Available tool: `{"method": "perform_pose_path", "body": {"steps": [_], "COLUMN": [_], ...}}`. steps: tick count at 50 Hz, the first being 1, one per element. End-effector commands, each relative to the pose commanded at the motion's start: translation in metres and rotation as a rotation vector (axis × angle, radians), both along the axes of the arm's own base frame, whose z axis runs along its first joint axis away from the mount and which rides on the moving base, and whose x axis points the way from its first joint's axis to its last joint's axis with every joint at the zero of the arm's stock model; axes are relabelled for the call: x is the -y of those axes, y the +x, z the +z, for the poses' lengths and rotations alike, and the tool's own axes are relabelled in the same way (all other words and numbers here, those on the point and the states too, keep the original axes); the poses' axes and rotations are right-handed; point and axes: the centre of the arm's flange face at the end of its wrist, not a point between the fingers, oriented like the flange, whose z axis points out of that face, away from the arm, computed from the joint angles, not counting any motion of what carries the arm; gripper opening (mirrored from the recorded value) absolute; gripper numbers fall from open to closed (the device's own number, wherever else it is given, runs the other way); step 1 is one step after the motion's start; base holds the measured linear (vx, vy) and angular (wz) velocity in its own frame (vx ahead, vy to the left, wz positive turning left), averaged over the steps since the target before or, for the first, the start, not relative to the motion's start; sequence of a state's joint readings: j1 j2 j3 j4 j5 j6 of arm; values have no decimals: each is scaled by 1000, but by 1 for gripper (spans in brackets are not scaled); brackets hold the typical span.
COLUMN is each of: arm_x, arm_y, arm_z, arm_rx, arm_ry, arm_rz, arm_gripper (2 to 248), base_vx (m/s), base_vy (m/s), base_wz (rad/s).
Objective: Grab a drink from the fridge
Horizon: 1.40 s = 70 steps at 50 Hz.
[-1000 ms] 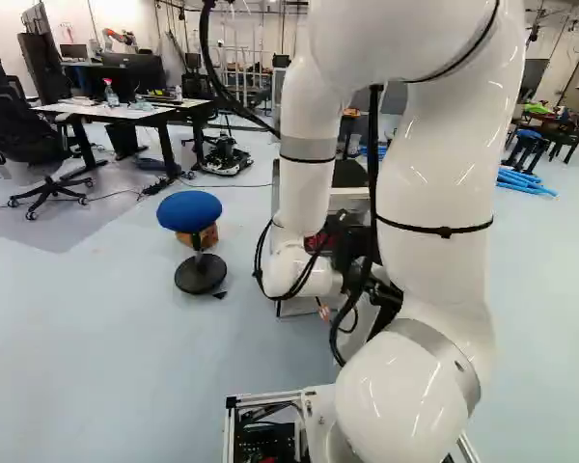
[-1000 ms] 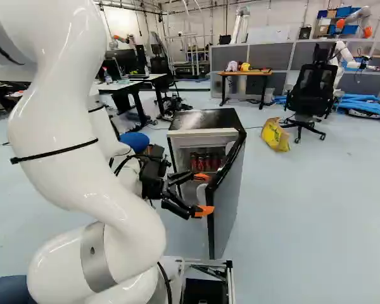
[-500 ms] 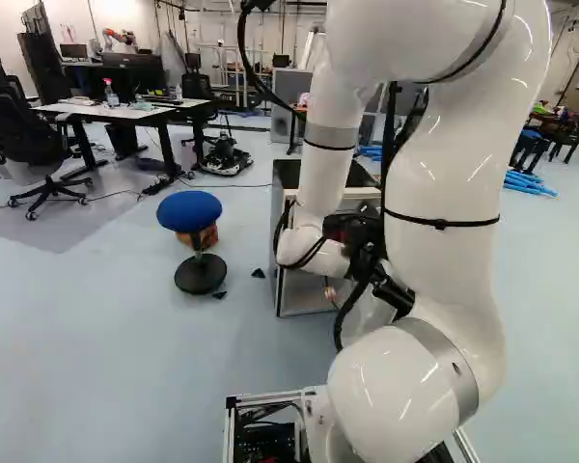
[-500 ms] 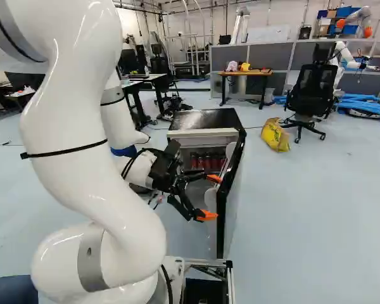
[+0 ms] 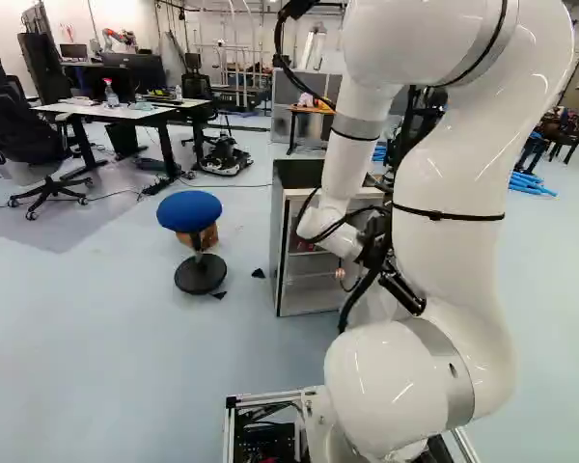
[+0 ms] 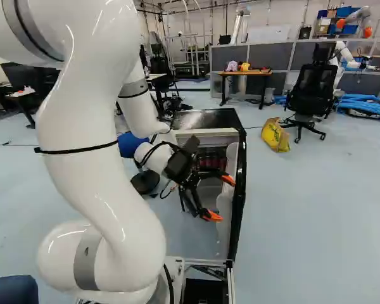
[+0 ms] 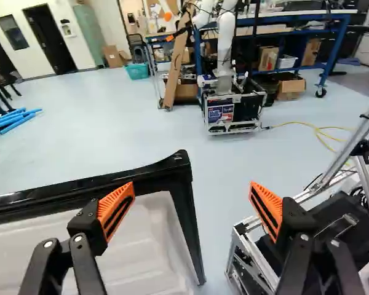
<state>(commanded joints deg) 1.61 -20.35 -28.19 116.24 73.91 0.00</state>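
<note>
Black, orange-padded gripper point(image 7: 192, 187), fingers wide, hangs by the black-edged, white-lined fridge door point(image 6: 239, 206), right of centre in the right base view; turning too tightly could knock it shut.

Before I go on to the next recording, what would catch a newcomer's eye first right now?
Likely the big white arm, filling the left of the right base view, its black gripper spread open with the edge of the fridge door showing between its orange-padded fingers. Next, the open fridge with red cans inside, then the blue-topped stool left of it in the left base view.
</note>
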Motion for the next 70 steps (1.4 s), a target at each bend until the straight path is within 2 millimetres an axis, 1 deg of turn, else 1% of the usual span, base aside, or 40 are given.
{"method": "perform_pose_path", "body": {"steps": [30,48,70], "arm_x": [80,128,185], "arm_y": [48,71,96], "arm_z": [12,18,22], "arm_rx": [114,178,265], "arm_ry": [-9,-17,-17], "arm_rz": [-220,-316,-384], "arm_gripper": [247,247,247], "base_vx": [0,0,0], "base_vy": [0,0,0], "base_wz": [0,0,0]}}
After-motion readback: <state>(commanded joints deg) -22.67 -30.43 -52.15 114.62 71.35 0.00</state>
